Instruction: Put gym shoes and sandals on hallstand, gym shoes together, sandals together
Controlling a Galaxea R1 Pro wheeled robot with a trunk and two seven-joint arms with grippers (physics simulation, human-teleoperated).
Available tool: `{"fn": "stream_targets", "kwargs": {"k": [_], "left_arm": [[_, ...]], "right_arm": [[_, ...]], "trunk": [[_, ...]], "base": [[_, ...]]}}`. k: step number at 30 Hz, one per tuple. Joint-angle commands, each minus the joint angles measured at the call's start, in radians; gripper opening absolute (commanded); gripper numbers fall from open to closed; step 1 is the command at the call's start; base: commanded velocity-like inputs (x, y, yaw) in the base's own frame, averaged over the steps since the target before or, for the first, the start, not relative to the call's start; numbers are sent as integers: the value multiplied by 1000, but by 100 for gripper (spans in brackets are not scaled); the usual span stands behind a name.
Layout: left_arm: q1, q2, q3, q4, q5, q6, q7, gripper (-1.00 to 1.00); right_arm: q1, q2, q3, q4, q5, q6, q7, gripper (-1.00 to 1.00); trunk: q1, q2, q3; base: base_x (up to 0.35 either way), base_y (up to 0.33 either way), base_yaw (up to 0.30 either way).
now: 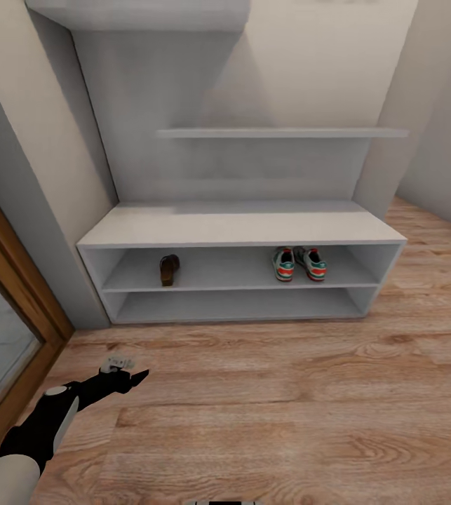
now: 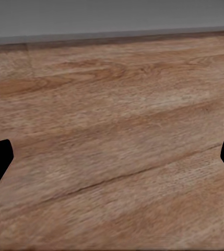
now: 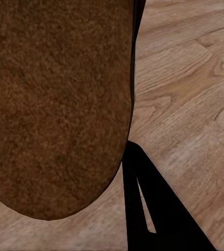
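Note:
The light grey hallstand (image 1: 239,228) stands against the wall ahead. On its upper open shelf row, the two gym shoes (image 1: 299,264) sit side by side at the right with their heels toward me. One dark brown sandal (image 1: 169,269) lies on the same row at the left. The other sandal (image 3: 54,104) shows its brown underside large in the right wrist view, with my right gripper (image 3: 80,204) shut on it and one black finger (image 3: 148,209) beside it. My left gripper (image 1: 139,379) hangs open over the bare corridor floor (image 2: 112,104), holding nothing.
A wood-framed glass door (image 1: 1,330) runs along the left. A grey wall (image 1: 442,140) closes the right side behind the hallstand. A floating shelf (image 1: 281,132) hangs above the bench. Open plank floor (image 1: 288,393) lies between me and the hallstand.

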Motion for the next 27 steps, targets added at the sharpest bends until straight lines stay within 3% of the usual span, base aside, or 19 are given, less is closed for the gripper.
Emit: {"fn": "stream_targets", "kwargs": {"k": [1,7,18,19,21,22,27], "left_arm": [[0,-1,6,-1,-9,5,-8,100],[0,-1,6,-1,-7,5,-8,100],[0,-3,1,0,-6,3,-9,100],[36,-3,-1,-11,-7,-34,-67,100],[43,-2,0,-7,-13,-94,-134,100],[76,5,3,-5,-20,-193,-328,100],[100,29,3,-5,-18,-256,-427,100]], "right_arm": [[-1,0,-3,0,-9,-1,10,-100],[-1,0,-4,-2,-10,-1,11,-100],[-1,2,-3,-4,-11,-3,12,-100],[-1,28,34,11,11,-6,13,-100],[-1,53,117,15,61,-6,9,-100],[-4,111,321,-15,143,0,3,-100],[-45,166,402,-30,162,31,3,-100]], "trunk": [[0,0,-1],[0,0,-1],[0,0,-1],[0,0,-1],[0,0,-1],[0,0,-1],[0,0,-1]], "base": [[-16,224,0],[-6,207,0],[0,20,0],[0,0,0],[0,0,0],[0,0,0],[0,0,0]]}}
